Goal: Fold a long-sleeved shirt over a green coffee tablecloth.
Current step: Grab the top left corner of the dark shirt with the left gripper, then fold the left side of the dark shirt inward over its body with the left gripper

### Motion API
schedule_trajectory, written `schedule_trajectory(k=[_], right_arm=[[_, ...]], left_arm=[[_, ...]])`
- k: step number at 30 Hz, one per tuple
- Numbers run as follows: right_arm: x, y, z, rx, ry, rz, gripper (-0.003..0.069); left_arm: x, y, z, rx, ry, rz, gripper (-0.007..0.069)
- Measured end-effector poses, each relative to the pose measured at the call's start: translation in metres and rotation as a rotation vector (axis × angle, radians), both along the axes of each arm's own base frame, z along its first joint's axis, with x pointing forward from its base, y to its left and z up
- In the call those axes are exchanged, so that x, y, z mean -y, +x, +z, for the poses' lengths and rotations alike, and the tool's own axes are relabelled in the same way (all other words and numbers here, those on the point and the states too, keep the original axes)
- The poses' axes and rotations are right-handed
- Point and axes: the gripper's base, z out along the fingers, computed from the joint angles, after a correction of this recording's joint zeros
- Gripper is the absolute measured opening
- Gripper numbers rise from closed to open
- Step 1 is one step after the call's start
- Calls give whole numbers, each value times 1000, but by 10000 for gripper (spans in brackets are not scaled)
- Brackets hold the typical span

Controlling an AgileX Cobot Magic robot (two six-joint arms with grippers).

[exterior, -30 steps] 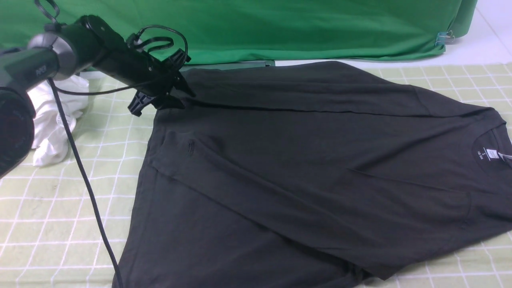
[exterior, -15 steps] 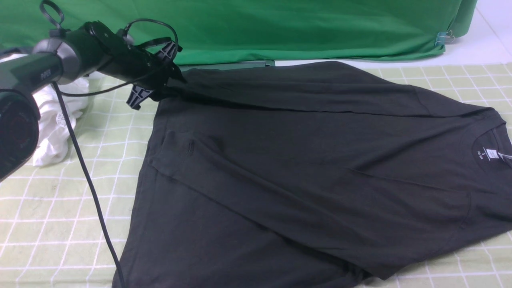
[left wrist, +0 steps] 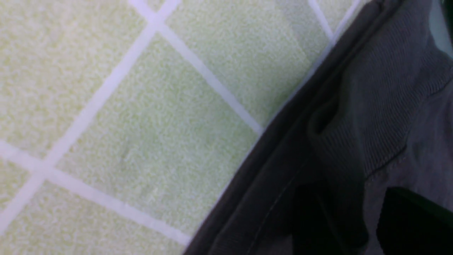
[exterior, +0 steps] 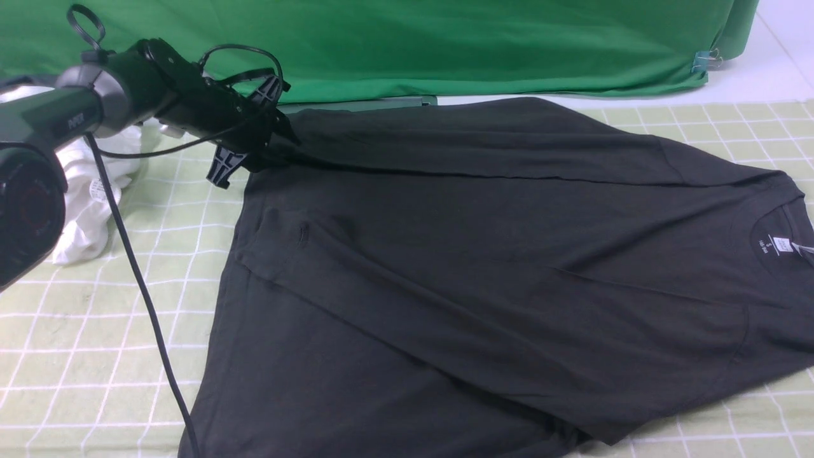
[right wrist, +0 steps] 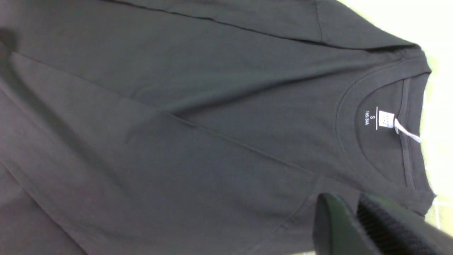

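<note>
**Item 1, left gripper** (exterior: pixel 264 147). We found it low at the far left corner of the long-sleeved shirt (exterior: pixel 483 254), touching the cloth. In the wrist view its two dark fingers (left wrist: pixel 318 219) stood a little apart, with the ribbed cuff (left wrist: pixel 382 117) running between them. We could not tell whether they pinched the cuff or only straddled it.

**Item 2, right gripper** (right wrist: pixel 354 207). It was outside the front view, and we saw it only from its own wrist camera. It hung above the shirt near the neckline, with no cloth in its grasp. Its fingers lay close side by side, and we could not tell whether they were fully closed.

**Item 3, the shirt.** It was black and crew-necked, spread on the green coffee tablecloth (exterior: pixel 95 331), neck toward the robot's right and hem toward its left. One sleeve lay folded along the far edge and ended at the left gripper. The other lay slantwise across the body. We noted a white neck label (right wrist: pixel 385 118) inside the collar, with a printed "S" beside it.

**Item 4, the tablecloth.** It was pale yellow-green with a grid of thin white lines, and it lay beneath and around the shirt.

**Item 5, sundries.**
- A crumpled white garment (exterior: pixel 82 210) lay on the tablecloth at the far left, apart from the shirt and partly behind the left arm.
- A black cable (exterior: pixel 146 305) hung from that arm and crossed the tablecloth toward the shirt's near left edge.
- Bright green fabric (exterior: pixel 445 44) ran across the back, with a clip (exterior: pixel 707 60) at its right corner.
</note>
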Motion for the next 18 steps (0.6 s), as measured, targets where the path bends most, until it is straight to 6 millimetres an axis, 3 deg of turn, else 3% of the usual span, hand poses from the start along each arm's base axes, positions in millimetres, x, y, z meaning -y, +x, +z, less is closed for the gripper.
schedule_trajectory(k=[5, 8, 13, 16, 18], right_arm=[[0, 0, 0, 4, 1, 0, 119], [0, 0, 0, 7, 1, 0, 123], [0, 1, 1, 13, -13, 14, 122], [0, 1, 1, 14, -18, 18, 123], [0, 1, 1, 16, -24, 25, 124]], left_arm=[[-2, 3, 0, 34, 12, 25, 281], [-3, 5, -1, 54, 27, 25, 235], [-2, 8, 1, 125, 91, -51, 43], [3, 7, 5, 139, 72, -81, 21], [9, 5, 18, 150, 25, -99, 19]])
